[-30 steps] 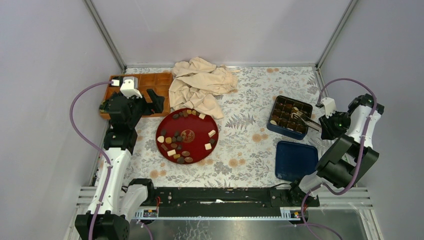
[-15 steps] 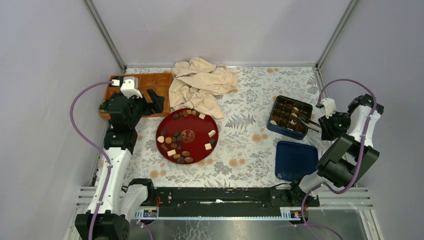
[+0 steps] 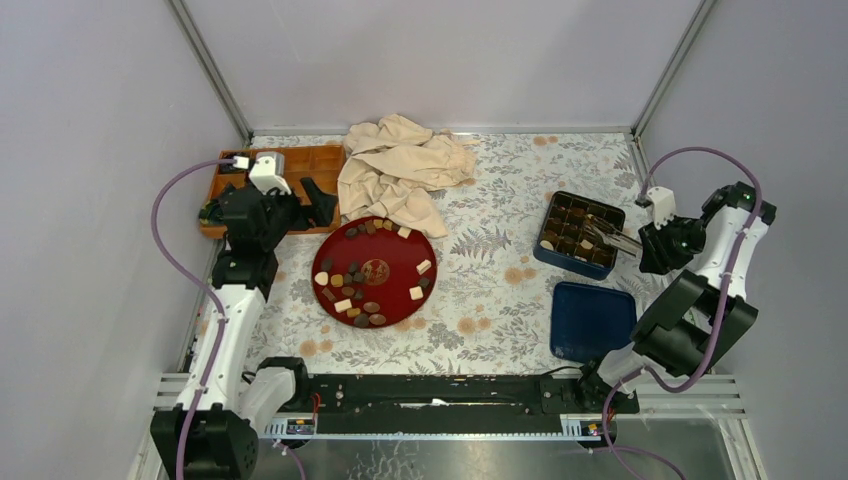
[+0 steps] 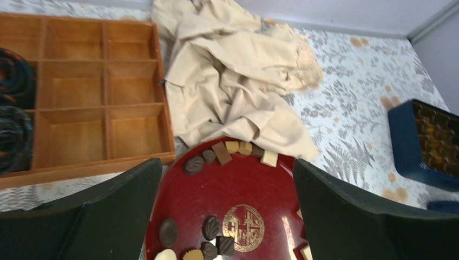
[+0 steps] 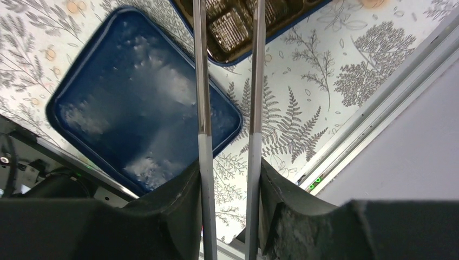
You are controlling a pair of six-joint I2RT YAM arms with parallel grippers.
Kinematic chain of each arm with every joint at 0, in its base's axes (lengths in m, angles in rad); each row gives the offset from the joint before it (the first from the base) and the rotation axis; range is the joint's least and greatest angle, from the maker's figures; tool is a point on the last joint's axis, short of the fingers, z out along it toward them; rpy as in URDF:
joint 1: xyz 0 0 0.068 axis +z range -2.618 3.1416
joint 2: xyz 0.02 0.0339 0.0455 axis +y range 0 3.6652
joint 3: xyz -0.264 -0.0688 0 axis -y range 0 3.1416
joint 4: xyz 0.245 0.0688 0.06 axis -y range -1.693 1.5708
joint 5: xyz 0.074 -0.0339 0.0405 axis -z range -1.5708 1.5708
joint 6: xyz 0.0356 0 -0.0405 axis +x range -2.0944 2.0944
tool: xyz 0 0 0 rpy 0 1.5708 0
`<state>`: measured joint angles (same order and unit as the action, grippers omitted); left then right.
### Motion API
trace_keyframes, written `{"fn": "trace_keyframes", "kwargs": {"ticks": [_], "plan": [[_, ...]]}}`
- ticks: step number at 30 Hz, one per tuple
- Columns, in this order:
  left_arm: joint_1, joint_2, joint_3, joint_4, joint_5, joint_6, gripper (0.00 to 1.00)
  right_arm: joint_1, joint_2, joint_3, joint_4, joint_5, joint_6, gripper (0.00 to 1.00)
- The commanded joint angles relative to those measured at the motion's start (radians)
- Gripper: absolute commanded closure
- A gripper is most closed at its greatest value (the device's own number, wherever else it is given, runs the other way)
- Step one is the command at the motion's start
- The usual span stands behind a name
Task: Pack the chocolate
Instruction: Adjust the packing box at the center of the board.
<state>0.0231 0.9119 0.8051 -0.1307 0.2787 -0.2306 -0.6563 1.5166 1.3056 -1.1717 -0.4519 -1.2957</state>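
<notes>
In the top view, the chocolate (image 3: 352,292) lies scattered on a round red plate (image 3: 395,240) left of the middle of the flowered table (image 3: 490,290). A few pieces also sit in the compartments of a dark blue box (image 3: 578,234) on the right. The box's lid (image 3: 592,320) lies flat, nearer the arm bases. A crumpled beige cloth (image 3: 400,170) touches the plate's far edge, and a wooden tray (image 3: 300,165) with dividers stands at the far left. The left gripper (image 3: 312,205) hangs above the gap between tray and plate, jaws spread wide. The right gripper (image 3: 640,243) pinches metal tongs (image 3: 606,234), whose tips reach over the box.

The left wrist view looks down between two widely parted black fingers (image 4: 108,216), with nothing between them. Below are the plate's far half, with dark, light brown and cream pieces, the cloth and the tray.

In the right wrist view, the fingers (image 5: 181,195) press on the outsides of the two tong arms, which stand slightly apart. Their tips run out of the picture above the box, with the lid to the left.
</notes>
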Motion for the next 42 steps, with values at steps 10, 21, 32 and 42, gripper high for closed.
{"fn": "trace_keyframes", "kwargs": {"ticks": [10, 21, 32, 42], "plan": [[-0.248, 0.196, 0.050, 0.201, 0.222, -0.328, 0.02, 0.014, -0.121, 0.093, -0.049, -0.504, 0.287, 0.61], [-0.795, 0.765, 0.346, 0.394, -0.167, -0.436, 0.23, 0.049, -0.270, -0.151, 0.546, -0.644, 0.931, 0.61], [-0.929, 1.266, 0.906, 0.218, -0.483, -0.298, 0.32, 0.049, -0.310, -0.214, 0.630, -0.627, 0.985, 0.61], [-0.978, 1.559, 1.280, 0.051, -0.587, -0.196, 0.41, 0.049, -0.316, -0.219, 0.617, -0.617, 0.965, 0.61]]}}
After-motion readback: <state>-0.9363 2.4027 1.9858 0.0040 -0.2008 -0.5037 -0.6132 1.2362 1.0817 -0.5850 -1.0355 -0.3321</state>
